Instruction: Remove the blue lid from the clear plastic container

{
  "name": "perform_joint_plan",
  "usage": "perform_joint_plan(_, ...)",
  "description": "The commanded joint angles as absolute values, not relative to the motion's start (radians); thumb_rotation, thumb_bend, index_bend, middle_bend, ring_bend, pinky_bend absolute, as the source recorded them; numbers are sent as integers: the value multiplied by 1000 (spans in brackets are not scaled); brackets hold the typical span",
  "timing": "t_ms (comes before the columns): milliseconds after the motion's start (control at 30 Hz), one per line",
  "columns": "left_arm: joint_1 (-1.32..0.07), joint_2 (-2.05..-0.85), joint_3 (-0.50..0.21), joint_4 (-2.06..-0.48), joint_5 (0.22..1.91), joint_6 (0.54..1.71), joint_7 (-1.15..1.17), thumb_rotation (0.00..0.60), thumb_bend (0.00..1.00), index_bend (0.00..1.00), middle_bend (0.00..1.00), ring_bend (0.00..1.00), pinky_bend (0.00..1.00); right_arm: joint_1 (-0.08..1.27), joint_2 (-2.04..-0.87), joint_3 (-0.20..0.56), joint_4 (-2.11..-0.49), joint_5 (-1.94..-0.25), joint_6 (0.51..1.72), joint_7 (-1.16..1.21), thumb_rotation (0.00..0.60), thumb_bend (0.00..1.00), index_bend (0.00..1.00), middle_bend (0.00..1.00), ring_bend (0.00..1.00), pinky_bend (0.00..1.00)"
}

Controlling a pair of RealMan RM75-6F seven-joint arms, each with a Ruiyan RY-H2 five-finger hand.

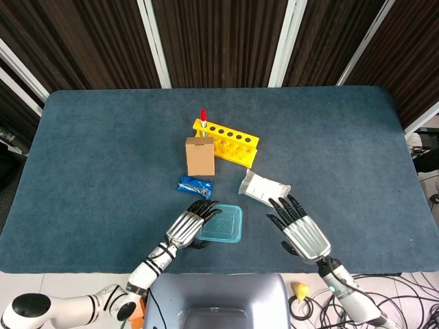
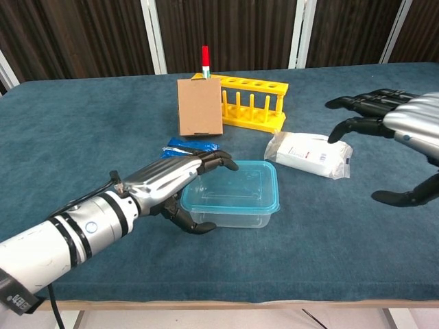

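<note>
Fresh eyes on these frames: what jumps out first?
The left hand sits at the near centre, fingers laid over the left edge of the blue lid on the clear plastic container. The right hand hangs open above the table's right side, beside a white packet. Behind stands a bright yellow tube rack.

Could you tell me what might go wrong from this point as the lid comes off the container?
The left hand holds only the left edge of the clear plastic container, so pulling the blue lid could lift or slide the whole box. The right hand, open, hovers above the white packet and might knock it when reaching in. The blue wrapper lies right behind the left hand's fingers and could be pushed.
</note>
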State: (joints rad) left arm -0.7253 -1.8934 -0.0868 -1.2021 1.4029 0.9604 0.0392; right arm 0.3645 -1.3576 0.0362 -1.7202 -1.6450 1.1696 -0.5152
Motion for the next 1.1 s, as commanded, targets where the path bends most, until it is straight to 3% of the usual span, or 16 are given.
perform_joint_plan(33,-723,-1892,-86,-1204,1403,963,43,600,293,530,408,183,229,418,-1483,63,-1665,-1654,1134,-559,600,176,343,0,0,0)
perform_joint_plan(467,-715,-1903,-80,-1185,1407,966,51,600,292,545,428,198,231,458,-1705,58,-1529,-1644,1140,-570,600,176,433,0,0,0)
perform_joint_plan(1100,-710,-1902,-75,-1181,1414,962,57,600,292,557,443,210,240,478,-1736,72,-1491,-1592,1148,-565,600,176,540,4,0,0)
